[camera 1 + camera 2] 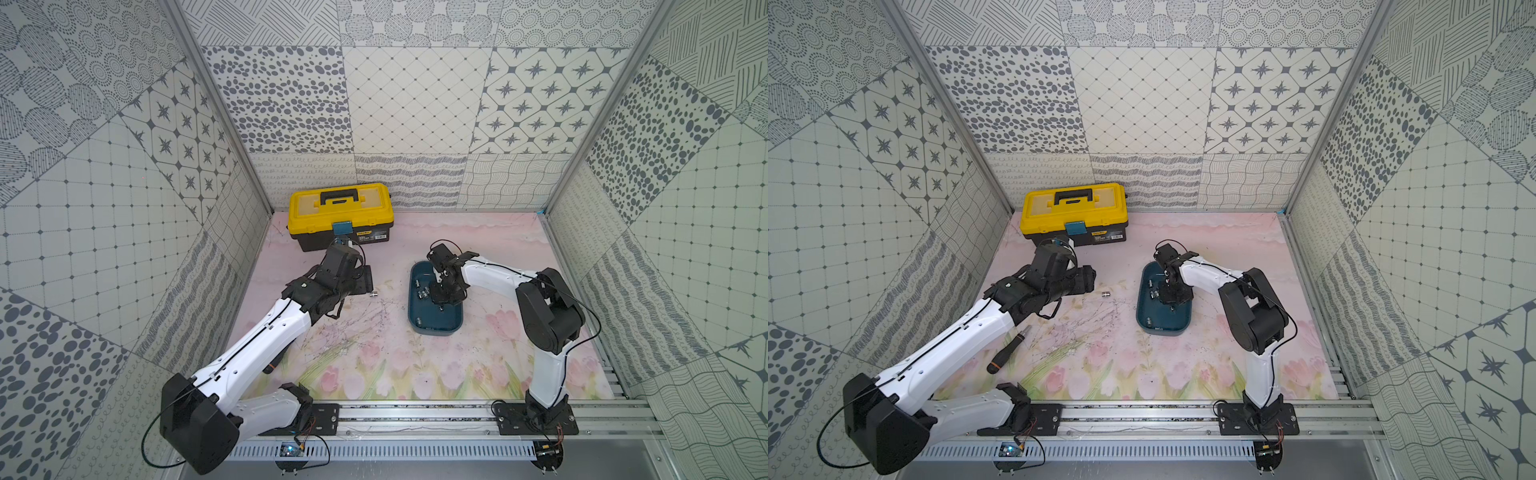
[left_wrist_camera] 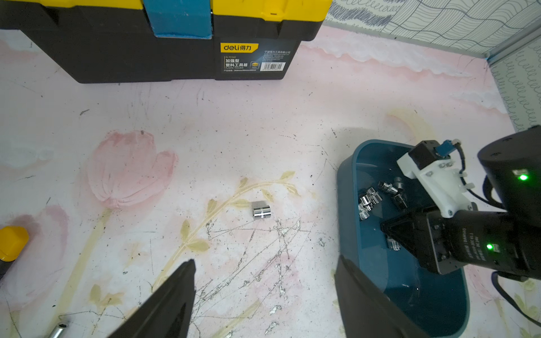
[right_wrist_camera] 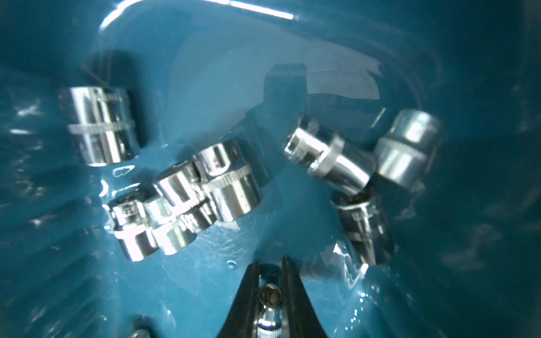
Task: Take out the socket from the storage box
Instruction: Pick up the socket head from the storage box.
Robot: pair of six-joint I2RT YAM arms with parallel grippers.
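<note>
Black-handled, with an orange end cap, a screwdriver [image 1: 1005, 352] lies on the floral-printed pink bench [image 1: 1142, 374] towards its near left corner, beside the left arm. Farther in, right of centre, the shallow dark teal plastic storage box [image 1: 432, 331] is set with its long sides running from the near edge towards the far edge.

The right gripper [image 3: 270, 263] is positioned down inside this box. Its jaws are closed narrowly on a small chrome steel socket [image 3: 270, 297], which is held end-on between the black fingers [image 3: 295, 301]. Whether the piece is clear of the box floor cannot be told. Beyond it, loose chrome sockets [image 3: 205, 190] lie on the box floor, several touching one another.

Between the box and the left arm, a single short chrome socket [image 2: 261, 210] lies on its side on the bare bench, apart from both. The left gripper [image 2: 265, 260] is held above the bench near that piece. Its jaws are spread wide and nothing is gripped.

At the far edge, towards the far left corner, a black plastic toolbox with a yellow lid [image 1: 340, 203] is placed, lid shut.
</note>
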